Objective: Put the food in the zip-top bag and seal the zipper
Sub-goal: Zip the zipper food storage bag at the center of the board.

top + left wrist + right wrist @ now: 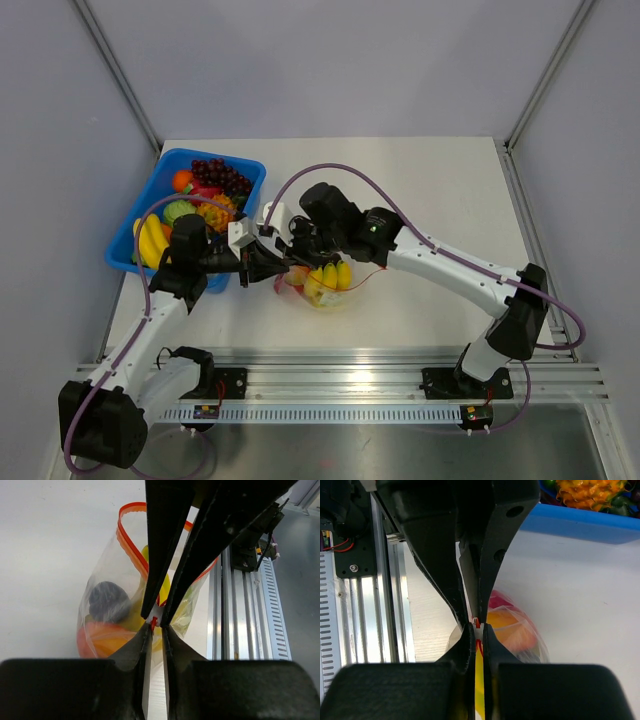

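Note:
The zip-top bag (325, 288) stands on the table near the front, with yellow, orange and red food (330, 276) inside. Both grippers meet at its left corner. My right gripper (476, 626) is shut on the red-orange zipper (478, 624) at the corner. In the left wrist view its black fingers (165, 555) reach down from above. The zipper (131, 545) loops open behind them. My left gripper (156, 626) has its jaws a narrow gap apart, tips just under the pinched zipper end. Orange food (102, 637) and a dark piece (107, 600) show through the plastic.
A blue tray (215, 154) with grapes, bananas and other toy fruit sits at the back left, close behind the left arm. The aluminium rail (400, 385) runs along the table's front edge just below the bag. Grey walls enclose the table.

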